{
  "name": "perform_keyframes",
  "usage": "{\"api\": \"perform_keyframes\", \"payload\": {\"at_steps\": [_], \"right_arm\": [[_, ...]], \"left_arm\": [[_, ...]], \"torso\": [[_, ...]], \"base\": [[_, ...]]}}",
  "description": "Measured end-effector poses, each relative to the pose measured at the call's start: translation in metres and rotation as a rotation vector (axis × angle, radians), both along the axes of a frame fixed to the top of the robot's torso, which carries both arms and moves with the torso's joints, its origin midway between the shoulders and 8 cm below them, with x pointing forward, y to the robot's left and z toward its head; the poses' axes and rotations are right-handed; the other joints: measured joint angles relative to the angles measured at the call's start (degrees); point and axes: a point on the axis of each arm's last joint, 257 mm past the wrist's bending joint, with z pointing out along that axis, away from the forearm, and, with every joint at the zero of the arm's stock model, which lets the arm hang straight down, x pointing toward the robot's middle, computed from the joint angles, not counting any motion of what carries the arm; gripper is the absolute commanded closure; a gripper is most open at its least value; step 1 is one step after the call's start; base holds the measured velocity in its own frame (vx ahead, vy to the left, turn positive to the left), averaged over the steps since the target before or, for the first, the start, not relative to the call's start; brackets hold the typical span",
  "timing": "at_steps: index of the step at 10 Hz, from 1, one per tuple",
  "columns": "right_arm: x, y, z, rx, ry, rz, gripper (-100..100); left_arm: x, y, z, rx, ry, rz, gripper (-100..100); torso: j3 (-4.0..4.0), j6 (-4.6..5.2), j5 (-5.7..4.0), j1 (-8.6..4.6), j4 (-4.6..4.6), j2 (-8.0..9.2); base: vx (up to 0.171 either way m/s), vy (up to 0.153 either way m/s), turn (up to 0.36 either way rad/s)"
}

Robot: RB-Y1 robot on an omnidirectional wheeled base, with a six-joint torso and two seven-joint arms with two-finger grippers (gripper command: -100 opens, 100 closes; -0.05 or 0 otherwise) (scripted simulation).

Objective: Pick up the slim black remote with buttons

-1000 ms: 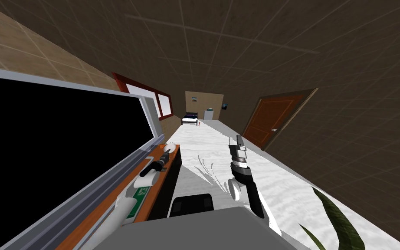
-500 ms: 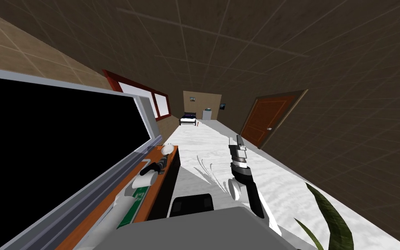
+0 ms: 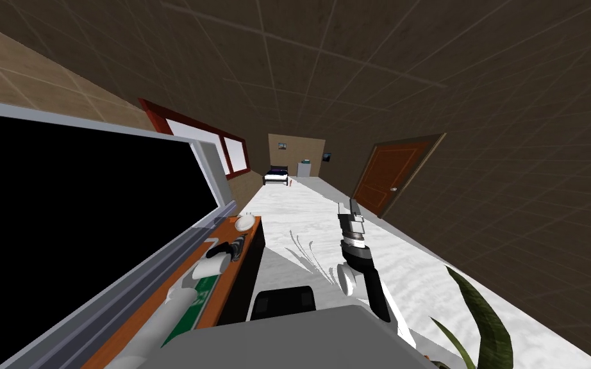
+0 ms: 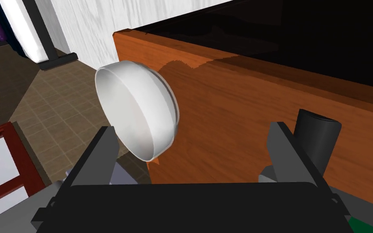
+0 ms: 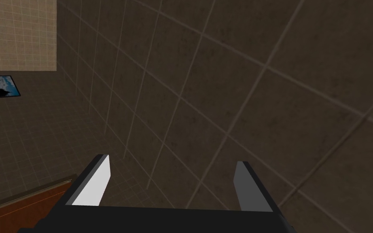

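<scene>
Locating the slim black remote is being hindered: no buttons are being shown on anything near the left gripper, so its position cannot be confirmed. A black rounded object is being displayed just outside one finger, standing on the orange wooden top. Its base is being hidden by that finger, and whether it is the remote cannot be told. The left gripper's fingers are being held wide apart, with nothing being gripped between them. A white bowl is being shown just ahead of the opposite finger, at the corner of the top, its near rim being cut off by the fingertip. Behind the gripper, along the arm, a green flat item is being partly covered by the forearm; its white marking cannot be read. A black screen is being shown alongside the top. The right gripper is being held raised, well apart from the left, fingers spread and empty.
</scene>
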Motion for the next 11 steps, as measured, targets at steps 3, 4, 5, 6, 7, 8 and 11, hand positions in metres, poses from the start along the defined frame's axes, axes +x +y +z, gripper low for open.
{"api": "perform_keyframes", "payload": {"at_steps": [3,4,5,6,7,8,11], "right_arm": [[0.000,0.000,0.000,0.000,0.000,0.000,0],[0.000,0.000,0.000,0.000,0.000,0.000,0],[0.000,0.000,0.000,0.000,0.000,0.000,0],[0.000,0.000,0.000,0.000,0.000,0.000,0],[0.000,0.000,0.000,0.000,0.000,0.000,0],[0.000,0.000,0.000,0.000,0.000,0.000,0],[0.000,0.000,0.000,0.000,0.000,0.000,0]], "left_arm": [[-0.019,0.014,-0.030,0.000,0.110,0.012,-100],[-0.028,0.020,-0.039,-0.001,0.153,0.020,-100],[-0.036,0.022,-0.044,-0.002,0.183,0.022,-100],[-0.045,0.024,-0.051,-0.003,0.225,0.028,-100],[-0.053,0.029,-0.057,-0.007,0.257,0.033,-100],[-0.061,0.034,-0.066,-0.010,0.294,0.037,-100],[-0.095,0.049,-0.088,-0.020,0.422,0.061,-100]], "torso": [[-0.01,-0.01,0.01,0.02,-0.01,-0.01],[-0.02,0.00,0.00,0.00,-0.01,-0.04],[-0.01,-0.02,0.00,-0.01,-0.01,-0.02],[-0.03,0.00,0.00,-0.01,-0.01,-0.05],[-0.03,-0.02,0.00,0.00,-0.01,-0.04],[-0.03,0.00,0.01,0.02,-0.01,-0.04],[-0.06,-0.01,0.01,0.01,-0.02,-0.09]], "base": [[0.043,0.009,-0.067],[0.040,0.006,-0.035],[0.052,0.006,-0.064],[0.045,0.008,-0.040],[0.045,0.012,-0.065],[0.076,0.021,-0.083],[0.066,0.010,-0.063]]}}
